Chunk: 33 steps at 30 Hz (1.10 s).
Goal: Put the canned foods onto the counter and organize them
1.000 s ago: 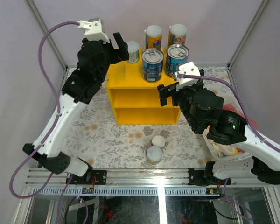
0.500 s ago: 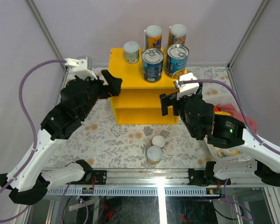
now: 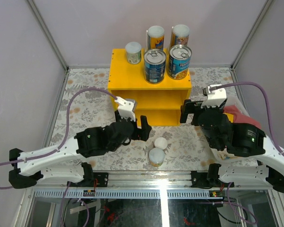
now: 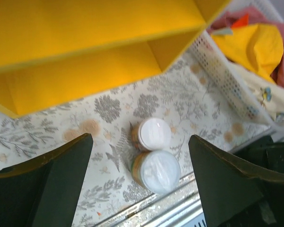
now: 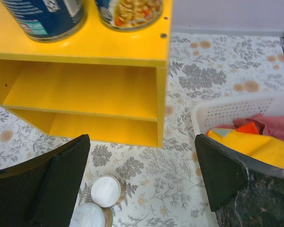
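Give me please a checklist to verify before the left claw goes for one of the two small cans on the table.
1. Left claw open and empty: ok.
2. Nearer can and farther can both upright: ok.
3. Gap between them for a finger: not ok, they stand against each other.
4. Free place on the counter top: ok, left front bare.
5. Right claw open, apart from both cans: ok.
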Each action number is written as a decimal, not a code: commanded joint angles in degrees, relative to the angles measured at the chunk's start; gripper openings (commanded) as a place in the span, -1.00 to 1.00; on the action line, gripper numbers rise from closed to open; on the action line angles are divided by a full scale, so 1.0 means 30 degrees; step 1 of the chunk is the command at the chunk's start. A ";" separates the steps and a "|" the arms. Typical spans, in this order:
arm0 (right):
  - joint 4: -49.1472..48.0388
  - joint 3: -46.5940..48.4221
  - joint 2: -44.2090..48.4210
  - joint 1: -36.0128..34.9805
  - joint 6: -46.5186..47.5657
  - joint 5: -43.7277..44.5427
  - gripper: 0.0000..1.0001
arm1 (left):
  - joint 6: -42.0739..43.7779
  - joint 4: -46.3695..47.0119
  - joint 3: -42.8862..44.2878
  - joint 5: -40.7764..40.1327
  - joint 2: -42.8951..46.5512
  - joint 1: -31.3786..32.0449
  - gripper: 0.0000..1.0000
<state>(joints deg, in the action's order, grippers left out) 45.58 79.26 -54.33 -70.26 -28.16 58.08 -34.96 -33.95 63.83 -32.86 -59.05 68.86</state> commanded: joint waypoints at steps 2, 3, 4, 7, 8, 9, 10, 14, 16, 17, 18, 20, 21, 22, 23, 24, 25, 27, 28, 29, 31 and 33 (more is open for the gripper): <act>0.2483 -0.0155 0.0760 -0.0135 -0.3745 0.1166 0.99 | -0.2335 0.1390 -0.1102 -0.2032 -0.0927 0.2451 0.67; 0.2572 -0.0184 0.0764 -0.0135 -0.3881 0.1122 0.99 | -0.2538 0.1603 -0.1269 -0.2216 -0.1256 0.2865 0.67; 0.2572 -0.0195 0.0761 -0.0150 -0.3917 0.1077 0.99 | -0.2641 0.2017 -0.1502 -0.2272 -0.1605 0.3287 0.67; 0.2372 -0.0257 0.0679 -0.0135 -0.3797 0.1107 0.99 | -0.2845 0.2964 -0.2016 -0.2491 -0.2659 0.4260 0.69; 0.2254 -0.0255 0.0651 -0.0150 -0.3642 0.1119 0.99 | -0.2848 0.3360 -0.2244 -0.2489 -0.3010 0.4461 0.70; 0.2155 -0.0259 0.0622 -0.0137 -0.3539 0.1132 0.99 | -0.2808 0.3842 -0.2500 -0.2409 -0.3329 0.4566 0.71; 0.2015 -0.0252 0.0593 -0.0135 -0.3383 0.1144 0.99 | -0.2690 0.4352 -0.2762 -0.2259 -0.3610 0.4580 0.72; 0.1598 -0.0174 0.0523 -0.0137 -0.2797 0.1078 0.99 | -0.2514 0.5932 -0.3606 -0.2126 -0.4917 0.4593 0.78; 0.1417 -0.0182 0.0552 -0.0135 -0.2591 0.1032 0.99 | -0.2475 0.6586 -0.3851 -0.2019 -0.5582 0.4510 0.83; 0.1329 -0.0198 0.0581 -0.0135 -0.2506 0.0985 0.99 | -0.2428 0.6907 -0.3935 -0.1874 -0.5954 0.4459 0.84; 0.1249 -0.0268 0.0610 -0.0135 -0.2441 0.0954 0.99 | -0.2433 0.7149 -0.3996 -0.1716 -0.6326 0.4328 0.84; 0.1137 -0.0366 0.0682 -0.0135 -0.2326 0.0847 0.99 | -0.2509 0.7658 -0.4121 -0.1535 -0.7164 0.4132 0.87; 0.1045 -0.0419 0.0740 -0.0150 -0.2250 0.0820 0.99 | -0.2524 0.7979 -0.4214 -0.1366 -0.7430 0.4027 0.87; 0.0928 -0.0514 0.0798 -0.0137 -0.2189 0.0757 0.99 | -0.2511 0.8374 -0.4306 -0.1162 -0.7683 0.3868 0.88; 0.0803 -0.0562 0.0853 -0.0135 -0.2075 0.0764 0.99 | -0.2484 0.8691 -0.4398 -0.0924 -0.7923 0.3673 0.88; 0.0667 -0.0627 0.0915 -0.0135 -0.1933 0.0721 0.99 | -0.2481 0.8961 -0.4453 -0.0774 -0.8158 0.3523 0.88; 0.0503 -0.0679 0.0978 -0.0135 -0.1798 0.0712 0.99 | -0.2495 0.9127 -0.4446 -0.0733 -0.8371 0.3405 0.88; 0.0207 -0.0749 0.1049 -0.0135 -0.1455 0.0684 0.99 | -0.2419 0.9458 -0.4431 -0.0710 -0.8901 0.3258 0.89; 0.0068 -0.0771 0.1082 -0.0135 -0.1277 0.0649 0.99 | -0.2410 0.9570 -0.4406 -0.0754 -0.9159 0.3171 0.89; -0.0147 -0.0807 0.1112 -0.0135 -0.1112 0.0608 0.99 | -0.2384 0.9686 -0.4356 -0.0789 -0.9455 0.3112 0.89; -0.0472 -0.0884 0.1173 -0.0135 -0.0799 0.0506 0.99 | -0.2336 0.9881 -0.4218 -0.0823 -0.9988 0.2944 0.90; -0.0730 -0.0947 0.1243 -0.0135 -0.0483 0.0452 0.99 | -0.2272 1.0278 -0.4171 -0.0726 -1.0427 0.2761 0.89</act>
<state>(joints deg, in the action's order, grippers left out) 48.01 76.71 -51.42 -70.26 -31.86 58.87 -41.74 -9.26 50.94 -34.46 -88.09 78.15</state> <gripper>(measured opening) 0.994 0.947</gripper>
